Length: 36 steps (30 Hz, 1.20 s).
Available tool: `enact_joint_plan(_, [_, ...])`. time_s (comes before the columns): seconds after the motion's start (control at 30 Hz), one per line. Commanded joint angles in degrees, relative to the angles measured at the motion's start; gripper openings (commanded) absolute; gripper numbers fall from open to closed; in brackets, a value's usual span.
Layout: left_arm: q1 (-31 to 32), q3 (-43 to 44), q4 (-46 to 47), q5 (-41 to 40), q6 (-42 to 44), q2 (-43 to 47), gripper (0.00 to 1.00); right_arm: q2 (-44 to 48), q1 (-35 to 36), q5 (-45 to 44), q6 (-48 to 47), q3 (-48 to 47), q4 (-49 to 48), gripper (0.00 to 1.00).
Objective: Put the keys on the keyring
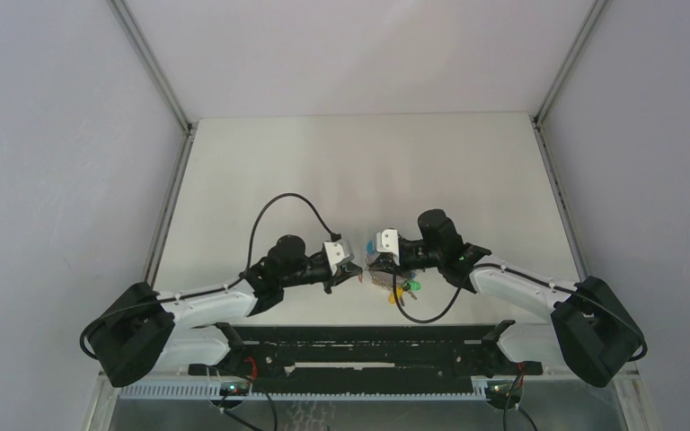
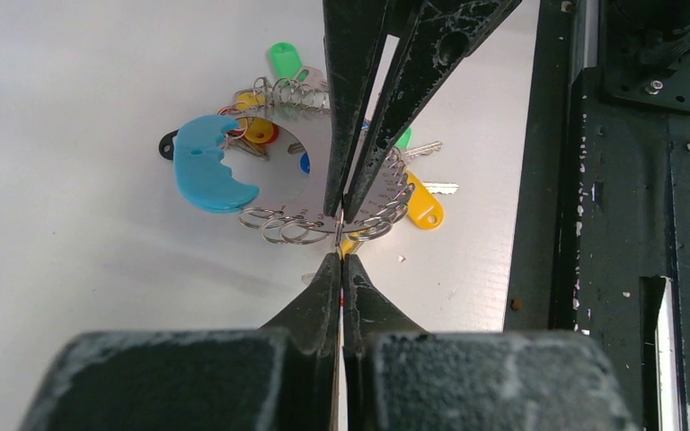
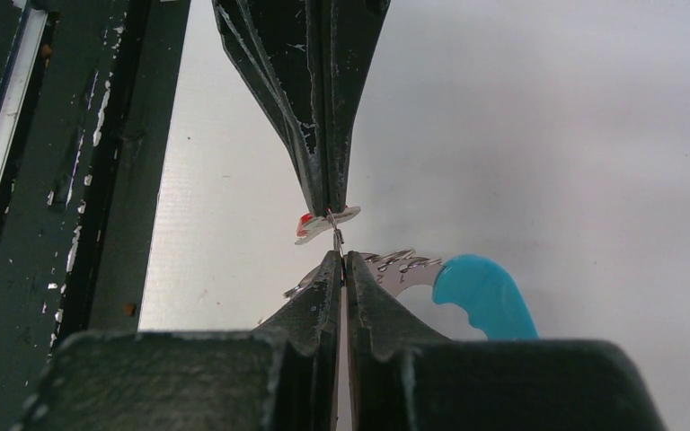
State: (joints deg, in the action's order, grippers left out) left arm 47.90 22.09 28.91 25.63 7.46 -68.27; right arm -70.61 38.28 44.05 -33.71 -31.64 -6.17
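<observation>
Pinched at the very tips of left fingers (image 3: 301, 117), pressed together: key (image 3: 350, 215). Long axis roughly level and crosswise to those fingers in right wrist view; red-tagged end toward view-left, bare metal end toward view-right and a touch higher. Also together: right fingers (image 2: 350, 90), clamped on the wire-coil stretch of keyring (image 2: 205, 166). Tip to tip, almost touching: left gripper (image 2: 341, 260) and right gripper (image 3: 342, 256), with a thin wire loop (image 3: 337, 236) between them. Key just beside keyring's coil, at that meeting point. Keyring apparently held off table (image 2: 72, 99), shadow beneath; blue band on side opposite the grip, coloured tags round the rim. Low and reaching inward from bases: left arm (image 1: 207, 294) and right arm (image 1: 521, 285), wrists facing each other, close to black rail (image 2: 611, 224) at near edge.
</observation>
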Motion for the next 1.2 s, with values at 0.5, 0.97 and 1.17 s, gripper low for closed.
enact_joint_plan(0.5, [0.5, 2.5, 10.4, 2.7, -3.4, -1.6, 0.00, -1.0, 0.7, 3.9, -0.1, -0.2, -3.3, 0.00])
enact_joint_plan(0.97, [0.4, 2.0, 10.3, 2.0, -4.4, -3.0, 0.00, 0.9, 0.4, 2.0, 0.4, -0.1, -2.5, 0.00])
enact_joint_plan(1.17, [0.3, 2.5, 7.8, -2.3, -6.8, -2.6, 0.00, 2.8, 0.1, 2.2, 0.5, 0.7, -3.0, 0.00])
